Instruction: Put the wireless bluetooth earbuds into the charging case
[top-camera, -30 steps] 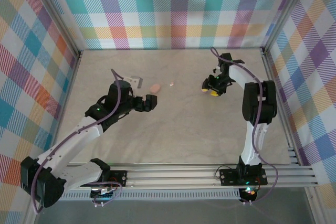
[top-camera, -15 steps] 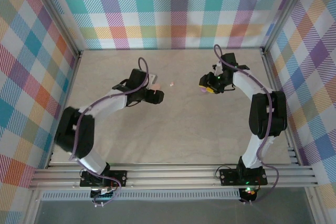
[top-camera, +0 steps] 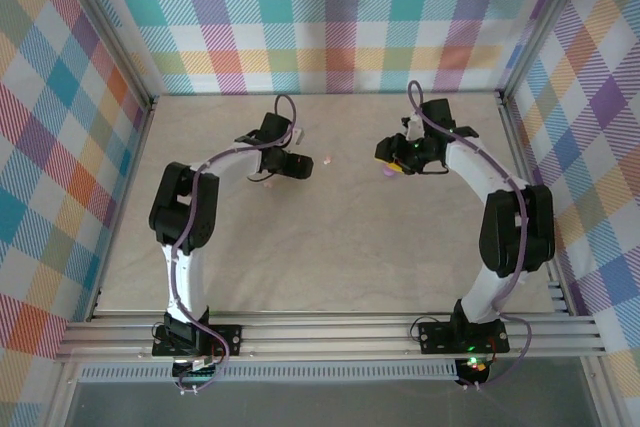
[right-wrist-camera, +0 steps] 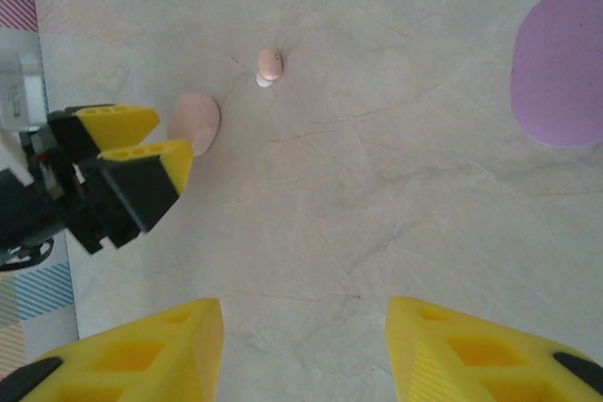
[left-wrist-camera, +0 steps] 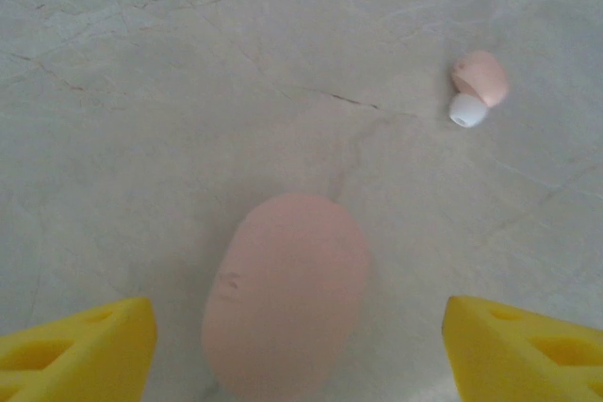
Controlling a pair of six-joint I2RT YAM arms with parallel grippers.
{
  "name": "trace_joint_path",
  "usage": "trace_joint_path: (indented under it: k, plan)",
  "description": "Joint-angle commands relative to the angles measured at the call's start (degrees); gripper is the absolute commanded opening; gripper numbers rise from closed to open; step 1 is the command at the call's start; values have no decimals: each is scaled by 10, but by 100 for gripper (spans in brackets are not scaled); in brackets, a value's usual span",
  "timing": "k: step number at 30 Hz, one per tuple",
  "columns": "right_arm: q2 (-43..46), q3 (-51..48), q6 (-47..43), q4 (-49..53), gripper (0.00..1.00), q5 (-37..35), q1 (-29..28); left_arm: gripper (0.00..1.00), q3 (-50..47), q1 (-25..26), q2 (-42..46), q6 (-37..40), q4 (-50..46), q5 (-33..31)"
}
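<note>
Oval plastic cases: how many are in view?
2. The salmon-pink oval case lies within the open left gripper; the purple oval case near the right gripper. More may be hidden.

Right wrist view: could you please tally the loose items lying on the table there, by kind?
Salmon-pink charging case: 1
Purple charging case: 1
Pink earbud: 1
Total: 3

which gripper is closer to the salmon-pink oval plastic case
Left. The left gripper hangs over the salmon-pink oval plastic case, a finger either side; the right gripper is far off to its right.
</note>
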State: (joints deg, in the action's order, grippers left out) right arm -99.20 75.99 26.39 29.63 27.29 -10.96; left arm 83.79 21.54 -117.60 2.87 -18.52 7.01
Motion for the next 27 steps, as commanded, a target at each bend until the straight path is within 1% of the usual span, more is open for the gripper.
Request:
trace_joint_path:
  k: [1, 6, 9, 15, 20, 27]
  plan:
    - [27, -13, 0, 5, 50, 11, -1, 78, 22, -4, -25, 10, -25, 11]
    - [46, -23, 2, 4, 50, 1, -1, 77, 39, -4, -47, 7, -34, 17]
    - [55, -28, 7, -1, 50, -1, -1, 74, 41, -3, -55, 7, -41, 20]
    - [66, -31, 11, -3, 50, 2, -1, 63, 18, 0, -49, 15, -14, 29]
    - [78, -27, 2, 10, 51, -1, -1, 51, 13, 8, -44, 19, -21, 22]
    - [84, -43, 23, -12, 52, 21, -1, 39, -16, 31, -25, 39, -16, 12]
